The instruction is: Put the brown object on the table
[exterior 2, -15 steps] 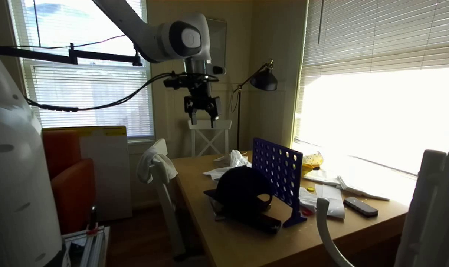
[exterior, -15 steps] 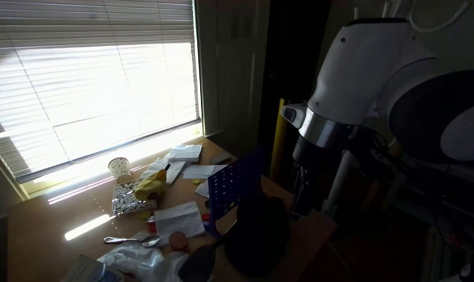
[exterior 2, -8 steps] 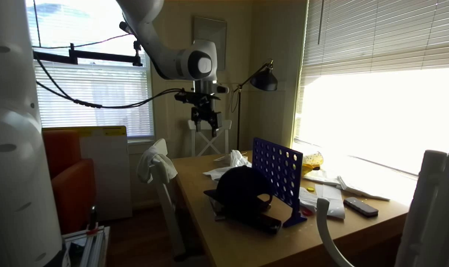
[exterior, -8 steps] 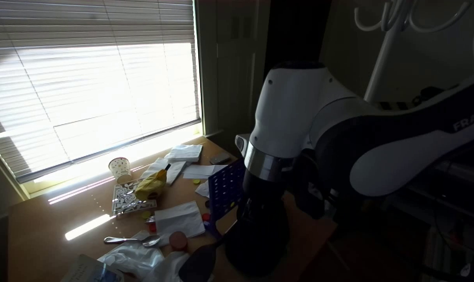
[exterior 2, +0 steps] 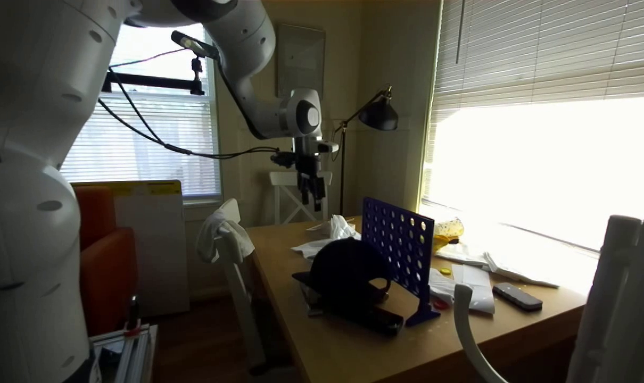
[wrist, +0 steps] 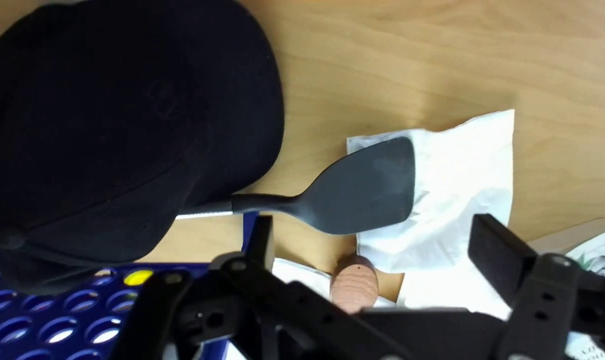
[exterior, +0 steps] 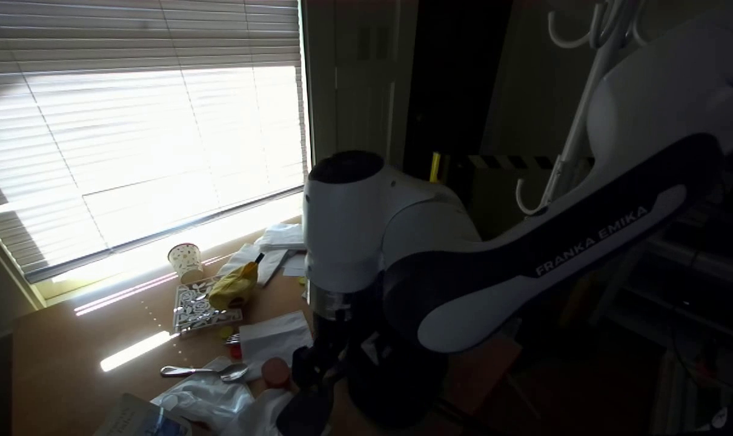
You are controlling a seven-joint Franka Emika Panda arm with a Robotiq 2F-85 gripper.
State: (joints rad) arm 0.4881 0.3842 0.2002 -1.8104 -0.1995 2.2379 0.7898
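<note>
The brown object (wrist: pixel 355 287) is a short round wooden piece with a visible grain. It stands on the table (wrist: pixel 557 65) among white napkins, and it also shows in an exterior view (exterior: pixel 275 372). The light-tan table shows in both exterior views (exterior: pixel 51 375) (exterior 2: pixel 343 351). My gripper (wrist: pixel 371 232) is open and empty in the wrist view. The brown object appears between its fingers, and the gripper body hides its lower edge. In an exterior view my gripper (exterior 2: pixel 311 205) points down above the table's far end; the brown object is hidden there.
A black cap (wrist: pixel 132 125) and a dark spatula (wrist: pixel 365 187) lie near the brown object. A tall blue game rack (exterior 2: pixel 399 244) stands beside the cap. A spoon (exterior: pixel 203 370), a yellow bag (exterior: pixel 236 284), a paper cup (exterior: pixel 186 261) and a book (exterior: pixel 139 418) are also on the table.
My arm has moved lower and farther out, past the cap to above the spatula and brown object. The gripper has turned about its vertical axis. The things on the table have not moved.
</note>
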